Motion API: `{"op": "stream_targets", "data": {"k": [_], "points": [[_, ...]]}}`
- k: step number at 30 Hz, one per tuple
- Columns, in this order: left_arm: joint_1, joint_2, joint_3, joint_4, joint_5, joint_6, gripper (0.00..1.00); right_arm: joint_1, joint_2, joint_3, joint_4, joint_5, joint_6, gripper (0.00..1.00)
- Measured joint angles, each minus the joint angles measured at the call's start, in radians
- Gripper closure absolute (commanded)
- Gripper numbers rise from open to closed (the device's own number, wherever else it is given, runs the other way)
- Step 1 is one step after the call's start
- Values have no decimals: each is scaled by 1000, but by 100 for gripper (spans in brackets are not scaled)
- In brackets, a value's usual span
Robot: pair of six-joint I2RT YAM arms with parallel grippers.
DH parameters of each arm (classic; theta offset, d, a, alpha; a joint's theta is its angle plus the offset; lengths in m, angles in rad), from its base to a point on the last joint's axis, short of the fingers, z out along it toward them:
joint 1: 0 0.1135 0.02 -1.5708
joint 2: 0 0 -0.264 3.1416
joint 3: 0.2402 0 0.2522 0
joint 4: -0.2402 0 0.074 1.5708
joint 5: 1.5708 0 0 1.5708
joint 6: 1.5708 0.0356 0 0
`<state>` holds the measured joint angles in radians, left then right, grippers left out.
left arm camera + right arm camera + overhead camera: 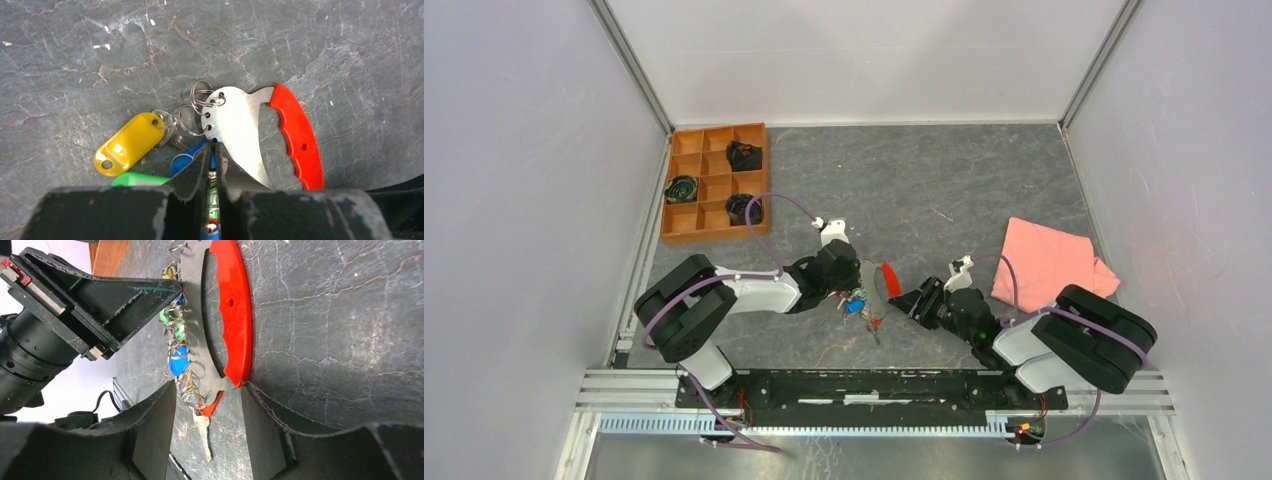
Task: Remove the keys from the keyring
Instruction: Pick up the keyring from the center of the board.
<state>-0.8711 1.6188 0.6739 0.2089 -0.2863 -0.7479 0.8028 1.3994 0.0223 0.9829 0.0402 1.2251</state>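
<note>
So from the top camera, the keyring (889,275) sits on the grey counter (944,180) pretty much dead centre between the two arms, red edge showing, with the keys (860,308) bunched just to its left. The left claw (849,290) is right on top of that bunch, and the right claw (911,300) is at the other side of the keyring. A pink cloth (1044,262) lies off to the right and a wooden tray (708,213) sits at the far left, both well apart from the action. In the left wrist view the keyring is a curved metal plate with a red grip along one side and little wire rings through holes along its edge. A yellow key head (129,144) lies flat to the left, a green one (135,179) is below it, and a blue one (186,161) is tucked against the left fingers (197,172). That claw is pinched together, only a thin slit left, tips touching the plate's edge by the rings. Honestly, I can't tell what's actually in the slit. In the right wrist view the right claw is spread apart, straddling the end of the plate with the red tip touching one finger (270,425), and a bare metal key (204,432) hangs between the fingers.
</note>
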Motion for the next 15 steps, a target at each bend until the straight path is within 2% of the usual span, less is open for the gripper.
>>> {"op": "stream_targets", "data": {"k": [6, 15], "points": [[1, 19, 0, 38, 4, -18, 91, 0, 19, -11, 58, -6, 7, 46], [20, 8, -9, 36, 14, -34, 93, 0, -46, -6, 123, -5, -49, 48]]}}
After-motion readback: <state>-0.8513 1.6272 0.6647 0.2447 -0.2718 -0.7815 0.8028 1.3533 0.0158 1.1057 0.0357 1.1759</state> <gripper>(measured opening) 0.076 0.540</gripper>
